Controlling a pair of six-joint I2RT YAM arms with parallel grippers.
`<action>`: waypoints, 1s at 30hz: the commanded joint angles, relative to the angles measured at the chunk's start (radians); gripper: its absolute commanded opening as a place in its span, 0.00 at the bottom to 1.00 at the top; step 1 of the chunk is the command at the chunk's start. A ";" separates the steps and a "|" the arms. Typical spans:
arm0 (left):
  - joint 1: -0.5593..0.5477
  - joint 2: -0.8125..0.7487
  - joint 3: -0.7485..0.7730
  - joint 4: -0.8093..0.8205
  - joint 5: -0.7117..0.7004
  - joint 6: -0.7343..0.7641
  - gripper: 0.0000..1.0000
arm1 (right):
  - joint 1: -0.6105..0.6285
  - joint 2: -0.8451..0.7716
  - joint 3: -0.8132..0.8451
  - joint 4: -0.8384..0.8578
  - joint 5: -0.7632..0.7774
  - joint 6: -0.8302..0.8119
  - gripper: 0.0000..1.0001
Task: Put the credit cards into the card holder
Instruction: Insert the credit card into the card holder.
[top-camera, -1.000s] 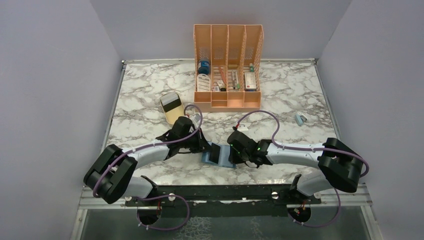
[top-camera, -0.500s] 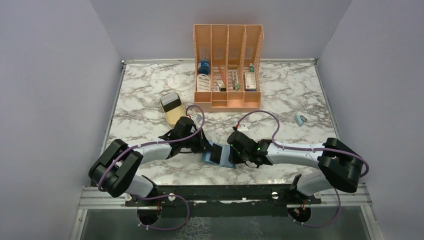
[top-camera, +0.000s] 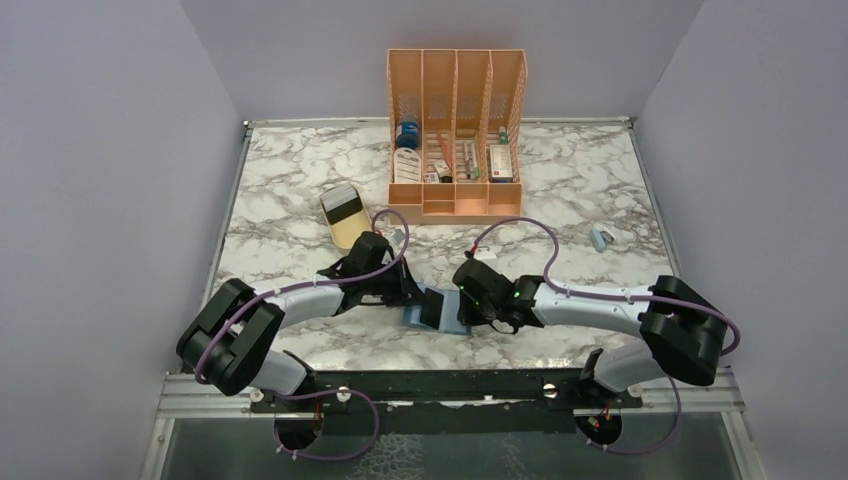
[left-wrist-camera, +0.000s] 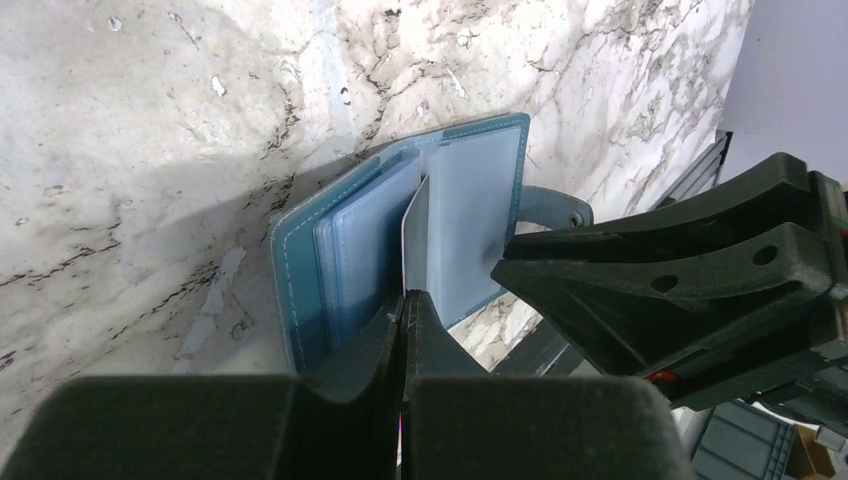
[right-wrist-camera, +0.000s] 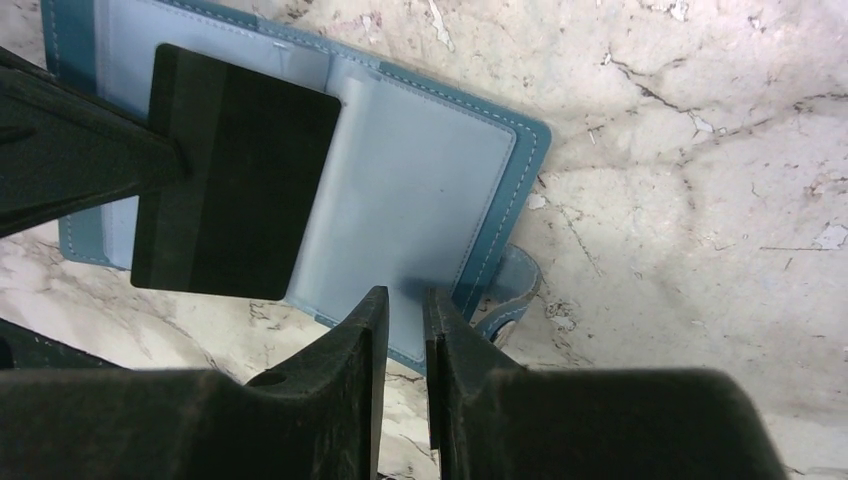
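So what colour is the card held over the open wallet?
Black, with a greyer band near one edge. The card shows best in the right wrist view.

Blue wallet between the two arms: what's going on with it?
Both arms are working on the open card holder, which lies on the marble table. The right gripper is slightly open over one edge of the holder. The left gripper is shut on a dark credit card and holds it edge-first at the holder's clear sleeves. Most of the card shows outside the sleeves, so it is not tucked in yet.
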 joint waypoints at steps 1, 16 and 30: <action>-0.006 -0.017 0.017 -0.036 -0.007 -0.003 0.00 | 0.002 -0.008 0.043 -0.034 0.061 -0.010 0.20; -0.006 -0.012 -0.005 0.008 0.008 -0.064 0.00 | 0.003 0.058 0.025 -0.036 0.076 -0.019 0.15; -0.006 0.044 -0.008 0.042 0.017 -0.046 0.00 | 0.002 0.049 0.012 -0.032 0.067 -0.018 0.14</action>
